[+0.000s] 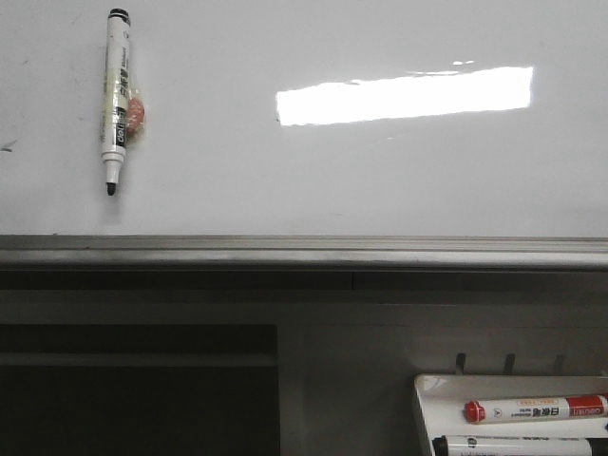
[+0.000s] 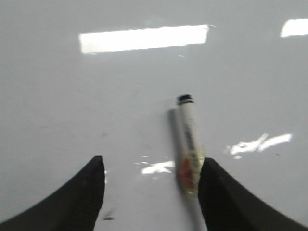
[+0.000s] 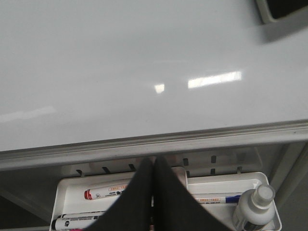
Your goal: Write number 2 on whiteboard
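The whiteboard (image 1: 380, 171) lies flat, glossy white, with a bright rectangular light reflection. No number 2 shows on it. A white marker with a black tip (image 1: 116, 95) lies on the board at the far left, uncapped, with a reddish patch on its side. In the left wrist view my left gripper (image 2: 151, 166) is open just above the board (image 2: 96, 96). The blurred marker (image 2: 187, 139) lies on the board beyond its fingertips. My right gripper (image 3: 153, 161) is shut and empty, hanging over the marker tray. Neither gripper shows in the front view.
A grey metal edge strip (image 1: 304, 252) runs along the board's near side. Below it at the right a white tray (image 1: 427, 399) holds a red-capped marker (image 1: 537, 409) and a black marker (image 1: 513, 445). The right wrist view also shows a blue marker (image 3: 216, 198) and a small bottle (image 3: 255, 207).
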### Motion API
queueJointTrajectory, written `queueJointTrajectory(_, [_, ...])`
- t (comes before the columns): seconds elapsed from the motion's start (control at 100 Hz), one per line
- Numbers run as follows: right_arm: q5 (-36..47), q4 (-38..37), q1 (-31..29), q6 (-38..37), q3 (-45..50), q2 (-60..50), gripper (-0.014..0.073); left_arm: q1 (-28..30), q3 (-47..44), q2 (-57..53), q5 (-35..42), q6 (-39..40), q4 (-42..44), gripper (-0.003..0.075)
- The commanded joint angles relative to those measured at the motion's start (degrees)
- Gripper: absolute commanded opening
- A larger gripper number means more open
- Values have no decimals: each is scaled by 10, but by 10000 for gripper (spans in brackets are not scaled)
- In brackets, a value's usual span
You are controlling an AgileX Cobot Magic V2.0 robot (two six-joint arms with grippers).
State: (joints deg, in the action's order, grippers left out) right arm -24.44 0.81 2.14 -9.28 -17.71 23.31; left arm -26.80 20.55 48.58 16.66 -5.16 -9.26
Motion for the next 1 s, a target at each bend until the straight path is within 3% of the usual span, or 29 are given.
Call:
queueJointTrajectory(0.0, [51,-1,1,1,-15,7,-60,-61,16,49,87,8,-15,386])
queueJointTrajectory(0.21, [51,-1,1,1,-15,7,-61,-136,16,180,188,8,-83,386])
queueJointTrajectory(0.32, [52,-1,1,1,-15,7,-61,-157,26,226,198,13,-98,386])
queueJointTrajectory(0.47, [53,-1,1,1,-15,7,-60,-161,39,260,215,13,-164,386])
queueJointTrajectory(0.78, [66,-1,1,1,-15,7,-61,-161,53,292,228,13,-207,375])
queueJointTrajectory(0.84, [66,0,1,1,-15,7,-60,-161,53,293,225,13,-207,318])
queueJointTrajectory(0.99, [68,35,1,1,-15,7,-61,-161,53,293,194,13,-207,41])
